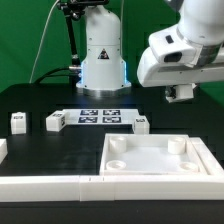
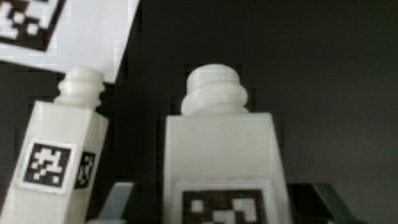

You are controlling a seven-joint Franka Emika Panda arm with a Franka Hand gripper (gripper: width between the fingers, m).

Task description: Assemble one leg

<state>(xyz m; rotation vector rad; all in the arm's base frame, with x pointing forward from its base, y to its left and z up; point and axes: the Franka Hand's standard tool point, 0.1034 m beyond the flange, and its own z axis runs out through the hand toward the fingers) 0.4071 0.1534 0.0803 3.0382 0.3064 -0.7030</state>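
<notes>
The big white panel (image 1: 150, 160) lies flat on the black table (image 1: 40, 100). It has round holes (image 1: 118, 143) in its corners, and a leg has to go into one of them. The marker board (image 1: 100, 117) lies behind the panel. The claw (image 1: 181, 93) hangs up in the air on the exterior view's right. It is closed most of the way. In the wrist view its fingers (image 2: 125, 203) sit on each side of the leg (image 2: 217, 150) and seem to hold it by one end. The leg's round knob (image 2: 214, 85) is at the other end, away from the claw. The grip looks small, so I think the leg can tip or slip on the way down. If the knob hits the rim of a hole, the leg can jam or push the panel. Another leg (image 1: 141, 124) lies just beside the panel, and the claw can bump it.
</notes>
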